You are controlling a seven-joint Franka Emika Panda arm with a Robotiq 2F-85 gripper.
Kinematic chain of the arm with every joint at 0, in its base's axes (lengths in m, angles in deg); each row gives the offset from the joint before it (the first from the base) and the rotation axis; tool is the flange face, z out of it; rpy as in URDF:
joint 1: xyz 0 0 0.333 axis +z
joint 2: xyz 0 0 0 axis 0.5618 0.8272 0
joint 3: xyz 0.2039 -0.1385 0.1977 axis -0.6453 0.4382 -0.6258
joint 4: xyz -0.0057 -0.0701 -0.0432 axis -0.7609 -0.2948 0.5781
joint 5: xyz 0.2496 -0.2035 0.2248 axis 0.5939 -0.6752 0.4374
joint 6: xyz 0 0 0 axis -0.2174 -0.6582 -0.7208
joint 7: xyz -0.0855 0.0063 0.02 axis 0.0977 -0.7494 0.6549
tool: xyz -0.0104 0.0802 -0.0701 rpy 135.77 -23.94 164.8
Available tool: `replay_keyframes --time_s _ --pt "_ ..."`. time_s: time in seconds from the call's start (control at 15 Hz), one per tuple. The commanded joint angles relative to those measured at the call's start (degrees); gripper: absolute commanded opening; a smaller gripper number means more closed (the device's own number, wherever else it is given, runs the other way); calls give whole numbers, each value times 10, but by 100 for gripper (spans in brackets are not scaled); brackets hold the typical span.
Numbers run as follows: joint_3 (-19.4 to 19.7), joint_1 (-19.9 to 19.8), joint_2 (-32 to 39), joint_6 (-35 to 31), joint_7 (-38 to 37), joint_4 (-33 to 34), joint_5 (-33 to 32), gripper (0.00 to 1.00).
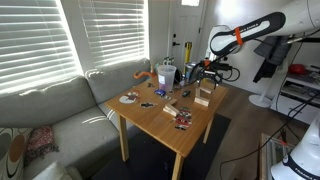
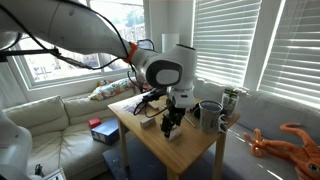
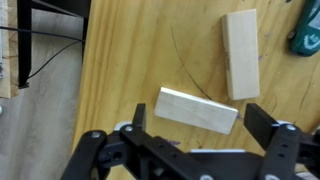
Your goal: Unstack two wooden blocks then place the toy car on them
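Note:
In the wrist view two pale wooden blocks lie apart on the tabletop. One block lies flat between my open fingers and is not gripped. The other block lies just beyond it, to the right. My gripper is low over the near block. In both exterior views the gripper hangs over the blocks near one table edge. The toy car is at the top right edge of the wrist view.
The teal toy car sits at the wrist view's right edge. Cups and a mug stand at the window side of the table. Small clutter lies near the front. A sofa flanks the table.

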Motion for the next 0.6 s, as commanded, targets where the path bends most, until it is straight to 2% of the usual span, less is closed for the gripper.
replay_keyframes --time_s 0.0,0.53 --pt "1 -4 -1 -25 -4 -12 20 100" --pt "4 -6 11 -31 -7 -11 37 100"
